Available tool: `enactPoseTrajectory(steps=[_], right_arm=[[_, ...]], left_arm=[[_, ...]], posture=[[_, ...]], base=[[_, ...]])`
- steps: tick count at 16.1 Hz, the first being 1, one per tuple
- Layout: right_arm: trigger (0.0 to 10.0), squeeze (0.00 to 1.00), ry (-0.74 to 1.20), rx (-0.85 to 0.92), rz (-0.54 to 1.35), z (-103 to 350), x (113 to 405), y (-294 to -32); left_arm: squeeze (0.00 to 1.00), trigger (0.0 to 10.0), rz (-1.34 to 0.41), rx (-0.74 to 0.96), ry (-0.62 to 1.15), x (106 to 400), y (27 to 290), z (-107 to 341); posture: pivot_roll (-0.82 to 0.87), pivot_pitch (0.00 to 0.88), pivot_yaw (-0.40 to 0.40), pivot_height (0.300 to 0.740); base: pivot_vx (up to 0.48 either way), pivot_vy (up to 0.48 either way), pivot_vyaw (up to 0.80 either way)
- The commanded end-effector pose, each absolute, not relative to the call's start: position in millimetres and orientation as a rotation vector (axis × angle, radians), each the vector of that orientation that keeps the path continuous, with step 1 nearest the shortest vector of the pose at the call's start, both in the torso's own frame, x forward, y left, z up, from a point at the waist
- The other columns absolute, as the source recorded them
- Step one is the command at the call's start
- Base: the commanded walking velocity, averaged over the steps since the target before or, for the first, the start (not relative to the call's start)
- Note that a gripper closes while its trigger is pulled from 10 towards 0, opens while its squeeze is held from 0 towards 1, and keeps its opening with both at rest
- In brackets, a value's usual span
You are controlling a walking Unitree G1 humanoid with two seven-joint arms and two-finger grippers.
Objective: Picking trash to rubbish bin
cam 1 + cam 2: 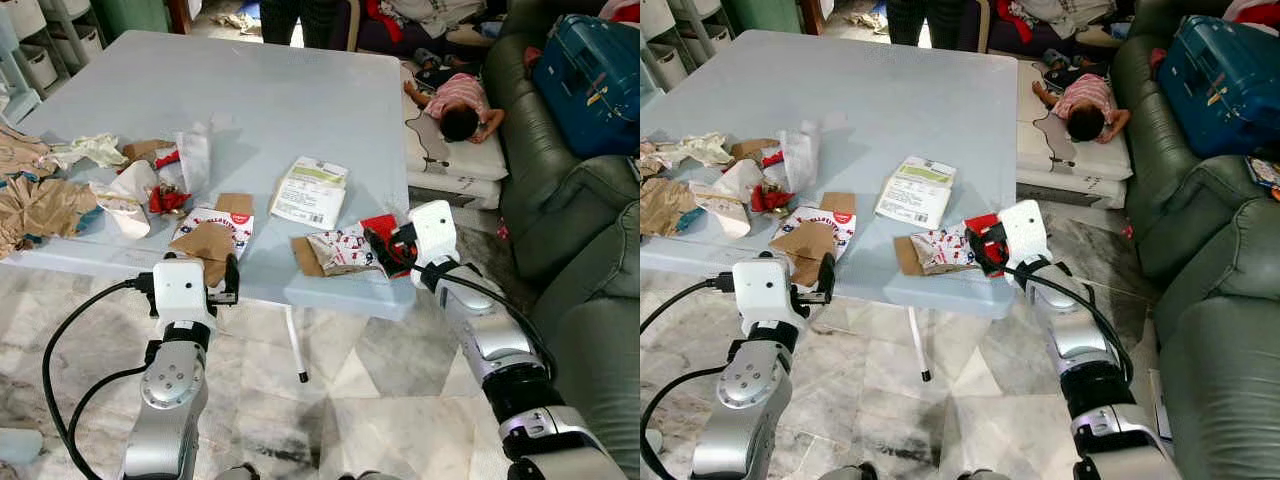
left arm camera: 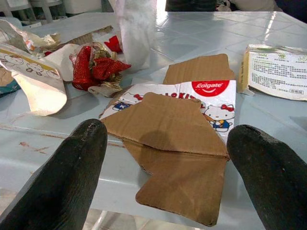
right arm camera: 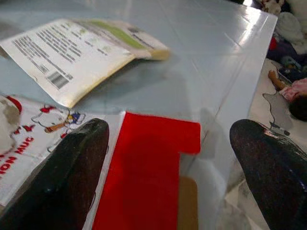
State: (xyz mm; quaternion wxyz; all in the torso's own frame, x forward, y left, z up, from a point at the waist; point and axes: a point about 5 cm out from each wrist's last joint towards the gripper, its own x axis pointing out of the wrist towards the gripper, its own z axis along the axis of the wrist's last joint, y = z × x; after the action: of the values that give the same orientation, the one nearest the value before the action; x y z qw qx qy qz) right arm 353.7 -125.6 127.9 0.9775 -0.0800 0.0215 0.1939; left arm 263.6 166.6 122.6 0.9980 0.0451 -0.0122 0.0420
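We hold both hands spread at the desk [image 1: 300, 90] near edge: left hand [image 1: 222, 283] faces the flattened toothpaste carton [image 2: 182, 129], right hand [image 1: 385, 250] straddles the red-flapped carton [image 3: 144, 167], ready to pinch overhanging cardboard.

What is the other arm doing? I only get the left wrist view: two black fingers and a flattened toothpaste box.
Observer: The right gripper is open at the table's near right edge, over the red flap of a torn carton.
Operator: Is anyone nearby?
Observer: Yes, a person in a striped top lies on a white mattress on the floor beside the table.
Operator: What's beyond them?
Observer: A green sofa with a blue suitcase on it.
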Motion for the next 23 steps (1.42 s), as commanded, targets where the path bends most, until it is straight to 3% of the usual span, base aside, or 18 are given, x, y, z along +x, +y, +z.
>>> enactPoseTrajectory(steps=[1, 4, 5, 6, 23], right_arm=[[10.0, 0.00, 0.062, -0.157, 0.391, 126.2, 355.5, -125.7], [10.0, 0.00, 0.098, -0.071, 0.444, 118.5, 352.7, -118.2], [6.6, 0.00, 0.113, -0.053, 0.463, 115.8, 351.4, -115.4], [0.0, 0.00, 0.124, -0.010, 0.494, 113.4, 349.5, -111.1], [0.0, 0.00, 0.175, 0.087, 0.508, 104.2, 343.1, -114.4]], left_arm=[[0.00, 10.0, 0.085, 0.099, -0.029, 261.6, 165.5, 124.1], [0.00, 10.0, 0.085, 0.100, -0.030, 262.5, 165.9, 124.4], [0.00, 10.0, 0.085, 0.100, -0.031, 262.7, 165.9, 124.7], [0.00, 10.0, 0.086, 0.100, -0.032, 263.0, 166.1, 125.1], [0.00, 10.0, 0.084, 0.095, -0.031, 265.4, 164.0, 124.7]], posture=[[-0.04, 0.130, -0.110, 0.740], [-0.04, 0.131, -0.108, 0.740], [-0.04, 0.130, -0.108, 0.740], [-0.03, 0.130, -0.108, 0.740], [-0.04, 0.124, -0.103, 0.740]], base=[[0.000, 0.000, 0.00], [0.000, 0.000, 0.00], [0.000, 0.000, 0.00], [0.000, 0.000, 0.00], [0.000, 0.000, 0.00]])
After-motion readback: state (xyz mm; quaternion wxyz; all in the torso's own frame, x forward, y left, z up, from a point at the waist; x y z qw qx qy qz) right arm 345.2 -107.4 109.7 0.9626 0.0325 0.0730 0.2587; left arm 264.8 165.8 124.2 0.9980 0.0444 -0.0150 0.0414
